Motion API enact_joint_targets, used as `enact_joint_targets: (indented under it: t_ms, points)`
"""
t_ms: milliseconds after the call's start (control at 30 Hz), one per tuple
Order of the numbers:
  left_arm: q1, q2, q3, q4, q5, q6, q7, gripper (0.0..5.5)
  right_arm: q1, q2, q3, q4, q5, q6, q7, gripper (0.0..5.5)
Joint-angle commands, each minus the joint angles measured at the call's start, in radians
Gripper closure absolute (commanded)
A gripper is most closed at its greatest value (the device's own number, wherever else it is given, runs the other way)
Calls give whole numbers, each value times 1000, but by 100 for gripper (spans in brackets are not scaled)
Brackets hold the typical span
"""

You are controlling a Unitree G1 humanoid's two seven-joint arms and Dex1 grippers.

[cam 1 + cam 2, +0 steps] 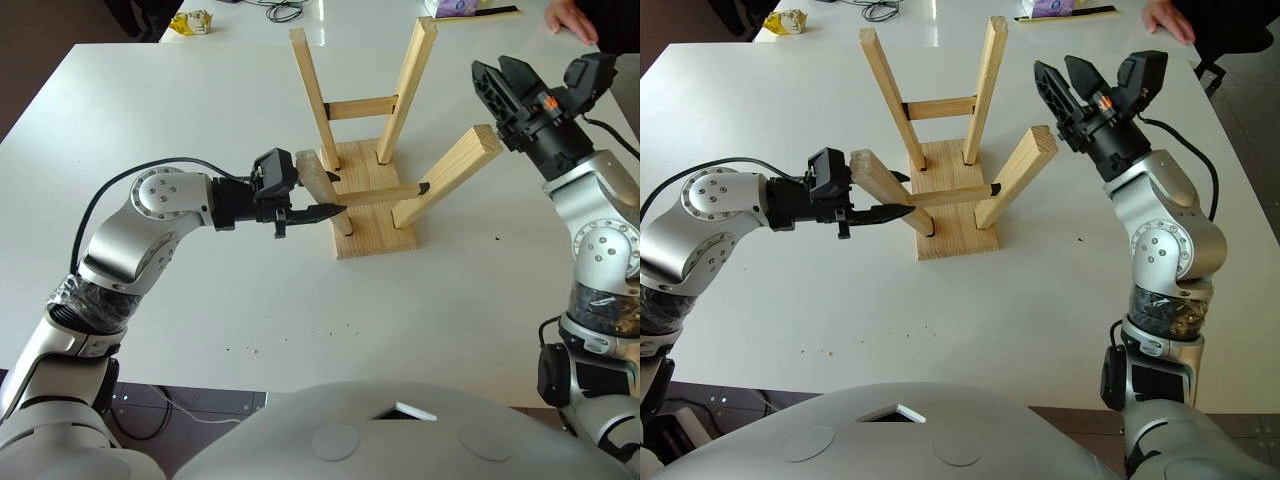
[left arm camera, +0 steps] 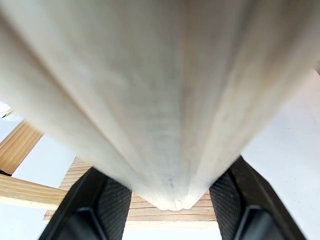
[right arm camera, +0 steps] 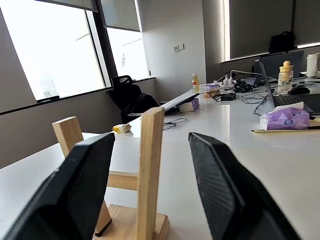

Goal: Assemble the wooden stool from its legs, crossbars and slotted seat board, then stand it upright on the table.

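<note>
Left arm (image 1: 150,215) extended low, left fingers (image 1: 320,211) clamped on stool leg (image 1: 318,178); right arm (image 1: 590,195) raised, right fingers (image 1: 489,88) apart.

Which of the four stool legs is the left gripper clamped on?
The near-left leg, nearest the robot on its left: the left gripper grips it; the other three stand untouched.

I see a white table (image 1: 200,320) with the seat board (image 1: 372,235) lying flat on it, near the middle and a little to the far side. A few dark specks (image 1: 232,350) dot the near left.
</note>
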Motion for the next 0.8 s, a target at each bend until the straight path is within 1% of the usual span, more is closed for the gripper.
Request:
enact_joint_targets:
  t_ms: [33,100,167,300,367,433,467,533,600,667,700,800]
  points:
    - [194,77,-89,80,131,186,27,346,128,-83,4,-83,-20,53,62,339]
    - [213,73,-71,59,100,201,43,346,186,-110,43,-163,0,69,120,374]
    - [234,78,-61,48,101,199,60,346,204,-121,37,-194,11,76,135,400]
    - [269,98,-23,25,83,210,86,346,115,-118,-38,-19,-139,68,-45,468]
    - [264,105,-14,21,81,213,86,346,95,-99,-59,0,-155,71,-107,491]
    - [243,106,-16,22,84,214,77,346,89,-61,-45,-42,-132,87,-128,520]
    - [231,104,-20,22,87,214,72,346,93,-40,-21,-86,-99,104,-118,539]
    - [208,98,-26,22,87,219,64,346,101,16,71,-191,-19,143,-86,550]
    - [168,88,-52,33,107,215,40,346,133,80,198,-328,105,191,-37,550]
    - [102,73,-92,63,138,206,-3,346,175,118,290,-442,217,227,-11,550]
    - [66,66,-113,84,153,198,-30,346,199,127,319,-485,253,230,-1,550]
    - [10,59,-154,133,195,174,-95,346,235,126,324,-518,270,247,-10,550]
